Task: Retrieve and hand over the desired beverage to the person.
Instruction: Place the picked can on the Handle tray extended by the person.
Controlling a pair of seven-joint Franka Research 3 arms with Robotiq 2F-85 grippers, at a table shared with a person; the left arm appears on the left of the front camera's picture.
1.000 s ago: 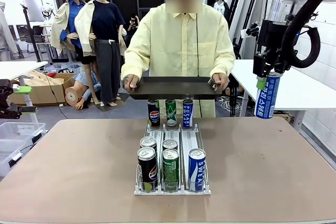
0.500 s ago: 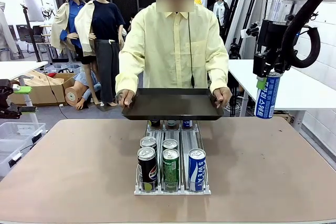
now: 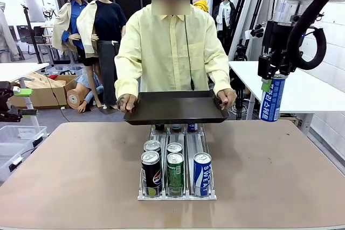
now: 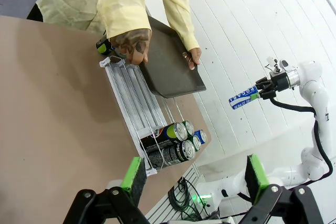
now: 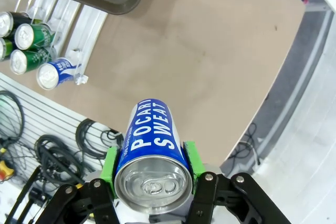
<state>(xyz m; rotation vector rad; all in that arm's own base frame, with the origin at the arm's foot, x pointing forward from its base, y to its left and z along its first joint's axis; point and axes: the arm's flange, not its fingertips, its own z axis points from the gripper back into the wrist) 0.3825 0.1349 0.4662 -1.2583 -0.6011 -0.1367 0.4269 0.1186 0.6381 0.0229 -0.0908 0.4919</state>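
A tall blue Pocari Sweat can hangs upright in the air above the table's right side, with my right gripper shut on its top. In the right wrist view the can sits between the green pads of my right gripper. The person stands at the far edge and holds a dark tray level with both hands, left of the can. My left gripper is open with nothing in it, high above the table.
A wire rack in the table's middle holds Pepsi, green and blue cans at its near end; the tray covers its far end. Bare tabletop lies on both sides. A white table stands behind on the right.
The person has stepped closer and lowered the tray over the rack's far cans. My right gripper with the can has shifted slightly left.
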